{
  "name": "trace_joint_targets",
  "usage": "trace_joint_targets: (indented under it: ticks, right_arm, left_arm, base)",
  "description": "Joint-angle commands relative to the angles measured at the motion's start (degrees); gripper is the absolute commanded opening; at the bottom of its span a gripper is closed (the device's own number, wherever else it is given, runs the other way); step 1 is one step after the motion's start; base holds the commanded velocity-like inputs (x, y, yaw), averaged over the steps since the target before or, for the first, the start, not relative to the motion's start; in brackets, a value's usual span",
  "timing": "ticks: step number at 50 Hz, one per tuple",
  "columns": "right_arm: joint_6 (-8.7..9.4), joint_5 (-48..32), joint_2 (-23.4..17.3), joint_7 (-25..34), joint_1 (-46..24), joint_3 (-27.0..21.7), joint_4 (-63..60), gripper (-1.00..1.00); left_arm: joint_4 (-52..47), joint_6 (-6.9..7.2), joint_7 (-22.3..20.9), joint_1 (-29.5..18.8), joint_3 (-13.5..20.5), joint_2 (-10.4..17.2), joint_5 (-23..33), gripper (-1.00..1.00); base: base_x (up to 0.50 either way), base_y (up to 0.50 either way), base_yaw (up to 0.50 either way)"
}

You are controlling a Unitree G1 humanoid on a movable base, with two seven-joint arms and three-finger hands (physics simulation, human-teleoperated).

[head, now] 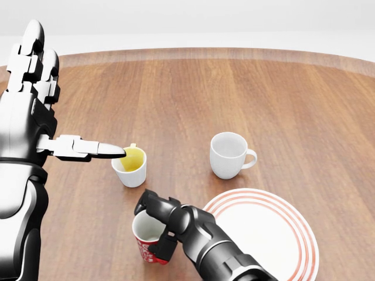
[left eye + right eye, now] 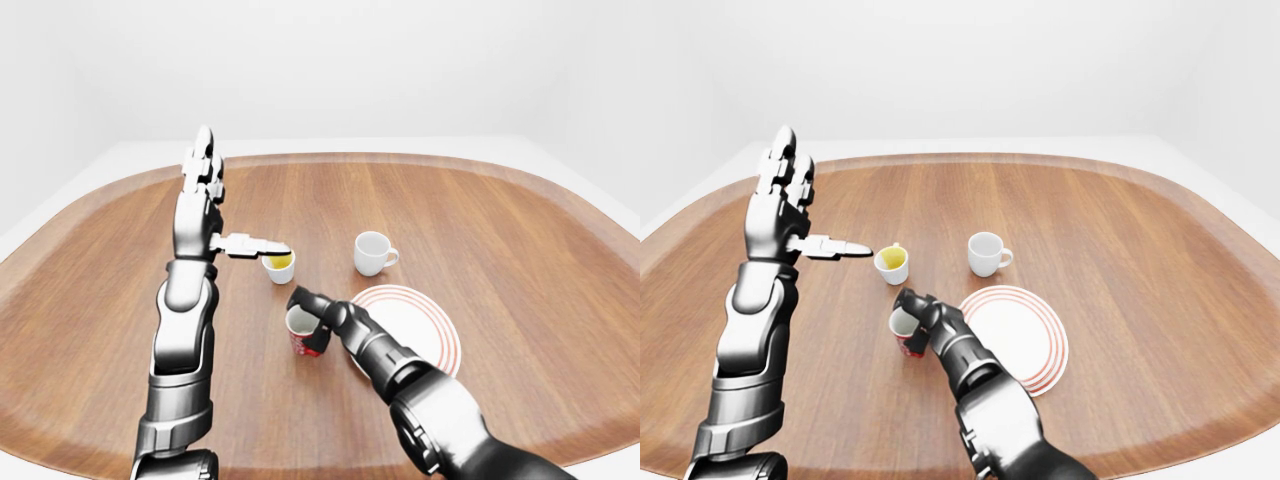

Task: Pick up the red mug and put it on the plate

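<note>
The red mug (image 1: 143, 250), white inside, is low in the head view, just left of the plate (image 1: 266, 234). The plate is white with red rings and lies flat on the table. My right hand (image 1: 151, 230) is shut on the mug: its fingers (image 1: 153, 206) hook over the rim and its thumb presses the red wall below. The mug leans slightly in that grip. My left hand (image 1: 73, 93) stands open and raised at the left, well away from the mug, with its thumb (image 1: 99, 147) pointing right.
A white cup with a yellow inside (image 1: 132, 165) sits just under my left thumb tip. A plain white mug (image 1: 228, 153) stands above the plate. The brown wooden table (image 1: 234, 88) is rounded, and its far edge curves across the top of the view.
</note>
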Motion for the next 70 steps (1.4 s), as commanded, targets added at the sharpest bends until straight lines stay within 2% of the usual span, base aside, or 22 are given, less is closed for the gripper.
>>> trace_joint_targets:
  ticks: [1, 40, 55, 70]
  right_arm:
    - [0.0, -0.14, -0.91, -1.04, -0.56, -0.06, -2.69, -1.0]
    - [0.0, -0.67, -5.96, 4.84, 3.27, -0.05, -16.85, -1.0]
    - [0.0, -2.09, -8.09, 9.35, 7.03, -0.07, -28.01, -1.0]
    - [0.0, -2.89, -10.24, 11.39, 10.37, -0.62, -33.45, -1.0]
  left_arm:
    - [0.23, 0.0, 0.04, 0.04, -0.02, -0.04, 0.01, 1.0]
    - [-0.11, 0.0, -0.17, 0.09, -0.48, -0.54, 0.27, 1.0]
    - [-0.57, 0.0, -0.19, 0.01, -0.52, -0.49, 0.24, 1.0]
    - [-0.46, 0.0, -0.17, 0.03, -0.79, -0.76, 0.43, 1.0]
  base:
    - [0.0, 0.0, 0.0]
    - [0.0, 0.0, 0.0]
    - [0.0, 0.0, 0.0]
    - [0.0, 0.0, 0.0]
